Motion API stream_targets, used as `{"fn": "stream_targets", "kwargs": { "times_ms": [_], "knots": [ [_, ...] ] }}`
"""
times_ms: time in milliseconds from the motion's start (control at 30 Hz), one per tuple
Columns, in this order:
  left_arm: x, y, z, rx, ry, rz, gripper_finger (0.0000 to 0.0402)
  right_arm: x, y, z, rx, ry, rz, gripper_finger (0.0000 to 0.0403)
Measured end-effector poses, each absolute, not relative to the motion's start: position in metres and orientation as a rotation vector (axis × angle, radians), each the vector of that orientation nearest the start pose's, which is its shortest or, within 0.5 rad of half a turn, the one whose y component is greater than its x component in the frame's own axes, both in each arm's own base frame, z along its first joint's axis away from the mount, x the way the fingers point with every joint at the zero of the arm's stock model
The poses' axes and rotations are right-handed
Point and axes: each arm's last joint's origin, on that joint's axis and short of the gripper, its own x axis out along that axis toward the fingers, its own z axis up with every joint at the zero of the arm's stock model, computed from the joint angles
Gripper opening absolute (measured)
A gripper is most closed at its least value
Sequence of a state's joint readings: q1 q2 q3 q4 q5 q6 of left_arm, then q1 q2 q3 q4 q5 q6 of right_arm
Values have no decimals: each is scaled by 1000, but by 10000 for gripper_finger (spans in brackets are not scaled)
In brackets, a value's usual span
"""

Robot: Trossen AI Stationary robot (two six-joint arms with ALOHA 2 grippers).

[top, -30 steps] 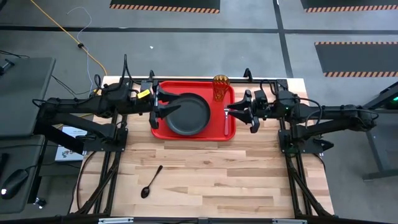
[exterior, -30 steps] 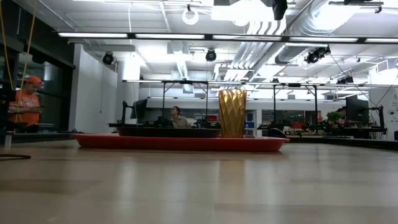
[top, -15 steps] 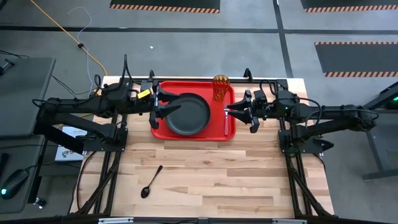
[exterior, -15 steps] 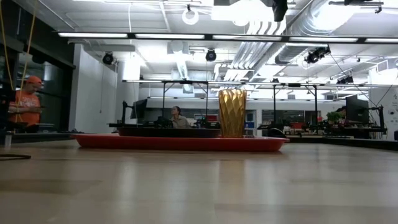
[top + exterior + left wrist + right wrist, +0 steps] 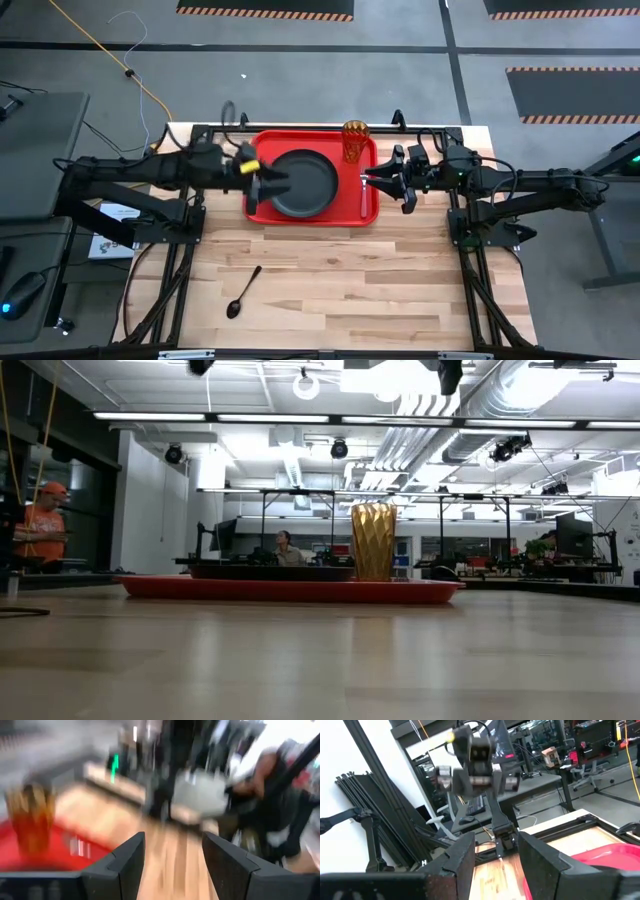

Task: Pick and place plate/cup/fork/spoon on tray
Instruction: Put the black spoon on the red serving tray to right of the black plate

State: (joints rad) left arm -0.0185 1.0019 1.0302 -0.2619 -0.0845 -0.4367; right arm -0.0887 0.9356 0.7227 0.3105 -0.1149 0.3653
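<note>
Fingers of the left gripper (image 5: 272, 182) stand apart, empty, over the plate (image 5: 301, 183) on the tray (image 5: 262, 140). Nearer the table's front and well apart lies the spoon (image 5: 242, 293), handle slanting trayward; the left arm is nearer.

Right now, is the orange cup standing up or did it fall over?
Standing up. The cup rises tall and straight from the red tray in the low view, and from above its round open mouth faces up.
</note>
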Motion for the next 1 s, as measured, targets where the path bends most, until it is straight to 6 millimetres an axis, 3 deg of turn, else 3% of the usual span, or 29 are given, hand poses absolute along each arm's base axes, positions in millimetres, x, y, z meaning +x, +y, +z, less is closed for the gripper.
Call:
{"fn": "stream_targets", "kwargs": {
  "times_ms": [267,600,767,1000],
  "knots": [
    [203,-34,315,-692,755,121,186,211,-16,328,360,-54,20,142],
    [184,-124,235,-973,1151,180,186,212,-16,325,409,-20,-3,142],
    [177,-156,199,-1023,1284,350,186,212,-16,323,411,-2,-7,142],
    [188,-168,163,-989,1333,505,186,212,-17,321,411,19,-11,142]
  ]
}}
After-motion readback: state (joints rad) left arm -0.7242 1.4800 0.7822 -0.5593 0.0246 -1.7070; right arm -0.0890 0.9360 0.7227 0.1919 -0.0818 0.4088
